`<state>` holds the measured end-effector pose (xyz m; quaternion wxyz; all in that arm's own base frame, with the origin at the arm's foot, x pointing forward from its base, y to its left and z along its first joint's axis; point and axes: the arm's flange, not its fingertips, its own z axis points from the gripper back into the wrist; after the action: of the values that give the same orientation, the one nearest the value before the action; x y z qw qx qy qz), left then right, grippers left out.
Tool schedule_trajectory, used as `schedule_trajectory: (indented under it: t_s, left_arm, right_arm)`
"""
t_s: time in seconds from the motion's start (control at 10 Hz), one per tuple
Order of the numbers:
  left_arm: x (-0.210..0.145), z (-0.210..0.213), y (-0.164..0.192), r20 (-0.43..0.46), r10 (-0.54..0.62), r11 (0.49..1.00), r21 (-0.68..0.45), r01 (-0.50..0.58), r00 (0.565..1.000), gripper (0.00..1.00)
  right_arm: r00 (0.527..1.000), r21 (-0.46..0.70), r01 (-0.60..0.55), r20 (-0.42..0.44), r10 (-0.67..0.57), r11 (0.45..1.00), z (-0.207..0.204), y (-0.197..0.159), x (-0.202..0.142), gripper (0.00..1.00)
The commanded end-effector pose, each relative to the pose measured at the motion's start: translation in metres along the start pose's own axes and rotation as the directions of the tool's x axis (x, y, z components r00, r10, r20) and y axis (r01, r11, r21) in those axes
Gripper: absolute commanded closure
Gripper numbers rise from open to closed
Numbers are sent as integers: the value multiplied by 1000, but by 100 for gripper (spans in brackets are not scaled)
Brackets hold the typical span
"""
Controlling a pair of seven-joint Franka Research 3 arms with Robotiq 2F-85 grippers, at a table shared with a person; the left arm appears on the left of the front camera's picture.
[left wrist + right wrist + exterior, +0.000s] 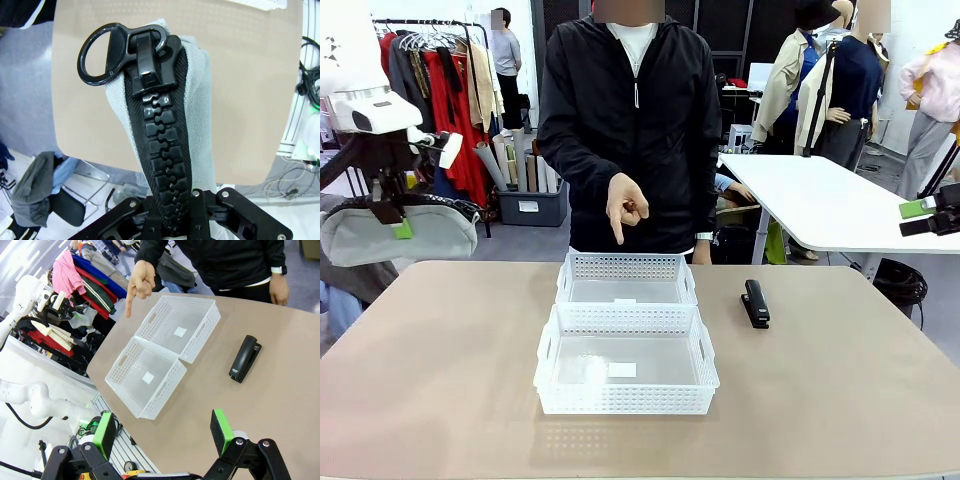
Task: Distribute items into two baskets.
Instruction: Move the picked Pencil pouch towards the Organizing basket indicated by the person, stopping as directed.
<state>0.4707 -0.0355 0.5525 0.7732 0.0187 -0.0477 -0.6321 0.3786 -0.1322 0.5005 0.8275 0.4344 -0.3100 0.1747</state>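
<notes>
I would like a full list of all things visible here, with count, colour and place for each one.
Baskets: two, white, mid-table, end to end; near basket, far basket.
Stapler: one, black, on the table right of the baskets.
Bag: one, grey with black zip, in the air past the table's left edge.
Table: one, tan.
Clothes rack: one, far left background, red and other clothes.
Person's hand: one, index finger pointing down above the far basket.
Left gripper: black, shut on the bag.
Right gripper: black, green pads, open, holding nothing.
</notes>
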Motion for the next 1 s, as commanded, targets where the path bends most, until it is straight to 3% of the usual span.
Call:
schedule_trajectory:
  t_s: [0.0,0.3,0.9]
  left_arm:
    - [-6,-8,-7,20,-54,998,34,53,998,100]
    - [-4,-28,-5,22,-147,986,77,145,989,100]
    - [12,-41,19,41,-156,986,66,153,987,100]
  right_arm:
    - [1000,8,3,8,-3,1000,-1,2,0,0]
    - [1000,8,3,8,-3,1000,-1,2,0,0]
    - [1000,8,3,8,-3,1000,-1,2,0,0]
